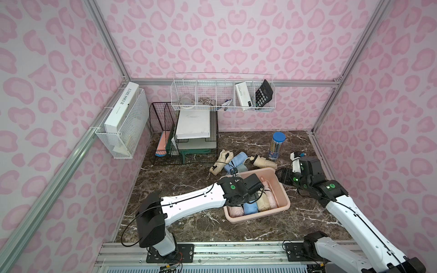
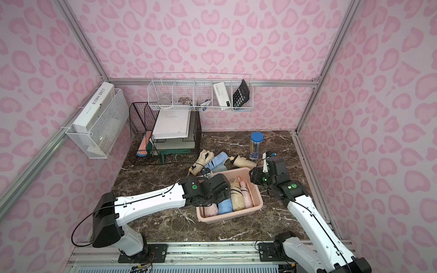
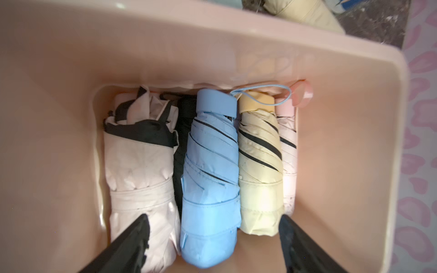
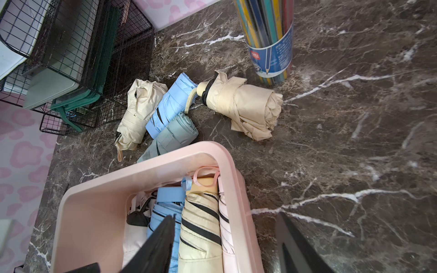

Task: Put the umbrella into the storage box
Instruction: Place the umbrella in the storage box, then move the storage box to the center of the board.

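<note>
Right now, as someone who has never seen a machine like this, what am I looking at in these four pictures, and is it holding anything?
These are two robot arms bolted at the table's edge, each ending in a two-fingered gripper. Two pictures come from cameras overhead and show everything; the other two come from cameras on the wrists, looking past the black fingers. The left gripper hangs open over the pink storage box, where a blue umbrella lies among other folded ones. The right gripper is open too, above the box's edge. Neither holds anything. On the marble table, a cream umbrella and three more lie loose near a pencil tub.
</note>
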